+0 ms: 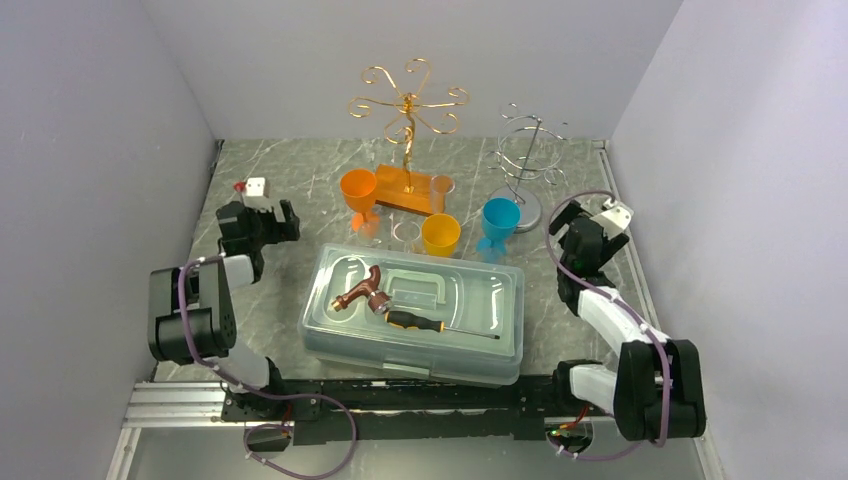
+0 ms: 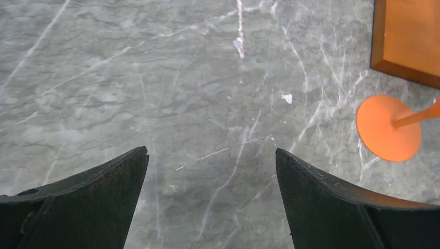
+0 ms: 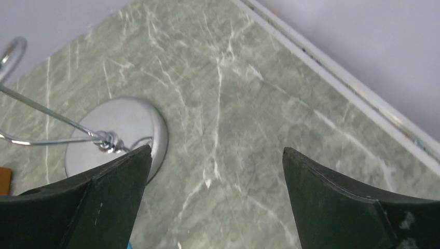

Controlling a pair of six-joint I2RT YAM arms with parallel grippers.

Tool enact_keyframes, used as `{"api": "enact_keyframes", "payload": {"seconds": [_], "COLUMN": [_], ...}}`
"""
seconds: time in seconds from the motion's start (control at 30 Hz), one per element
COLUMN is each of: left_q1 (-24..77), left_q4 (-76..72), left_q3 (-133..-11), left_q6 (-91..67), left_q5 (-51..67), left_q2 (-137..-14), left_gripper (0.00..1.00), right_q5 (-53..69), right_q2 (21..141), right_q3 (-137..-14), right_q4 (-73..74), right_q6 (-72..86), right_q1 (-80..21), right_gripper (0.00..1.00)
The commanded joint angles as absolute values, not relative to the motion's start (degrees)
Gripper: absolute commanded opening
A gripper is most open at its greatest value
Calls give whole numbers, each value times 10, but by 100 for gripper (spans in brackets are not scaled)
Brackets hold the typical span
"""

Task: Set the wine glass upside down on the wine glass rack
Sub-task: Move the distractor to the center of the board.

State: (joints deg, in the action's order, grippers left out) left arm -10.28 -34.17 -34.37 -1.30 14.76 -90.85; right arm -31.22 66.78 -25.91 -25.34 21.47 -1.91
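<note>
Grey marble table (image 1: 300, 170) lay under both my arms, and each pair of jaws stood wide apart, holding nothing. My left gripper (image 1: 272, 218) hung over bare stone on the left side, well apart from any glass. Its wrist camera caught the round foot of the orange glass (image 2: 388, 127) off to the right, flat on the marble, near a corner of the wooden base (image 2: 410, 39). My right gripper (image 3: 217, 150) hung on the right side, near the wall, with the disc foot of the silver rack (image 3: 117, 132) just beyond its left finger. From above, three coloured glasses stood upright on the table, none on a rack. The orange one was just left of the wooden base that carried the gold rack (image 1: 408, 105). The yellow glass (image 1: 440, 233) stood in front of that base, and the blue glass (image 1: 500, 218) stood beside the silver rack's foot. A clear glass (image 1: 405, 233) showed only faintly next to the yellow one. Nearer my bases sat a plastic box (image 1: 470, 345), shut, with a hammer (image 1: 360, 290) and a screwdriver (image 1: 430, 323) lying on its lid.
</note>
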Motion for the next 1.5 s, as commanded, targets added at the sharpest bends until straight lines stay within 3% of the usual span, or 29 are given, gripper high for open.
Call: {"api": "enact_keyframes", "payload": {"seconds": [0.0,0.17,0.5,0.9,1.27,1.47], "left_q1": [-140,-170,-177,-170,-28,4], "left_q4": [-216,6,343,618,764,809], "left_q3": [-382,-495,-696,-892,-888,-867], "left_q6": [-43,-23,43,128,267,312], "left_q5": [189,231,263,456,423,407], "left_q2": [-855,-810,-738,-713,-698,-692], "left_gripper": [99,99,99,86,86,81], "right_q5": [-291,-200,-194,-195,-185,-179], "right_q2": [601,472,403,441,491,508], "right_q3": [-272,-279,-410,-510,-589,-555], "right_q4": [-122,-36,298,512,655,672], "right_q6": [312,326,311,324,396,462], "right_q1": [-17,-18,-36,-101,-299,-401], "right_gripper": [100,100,100,70,60,52]}}
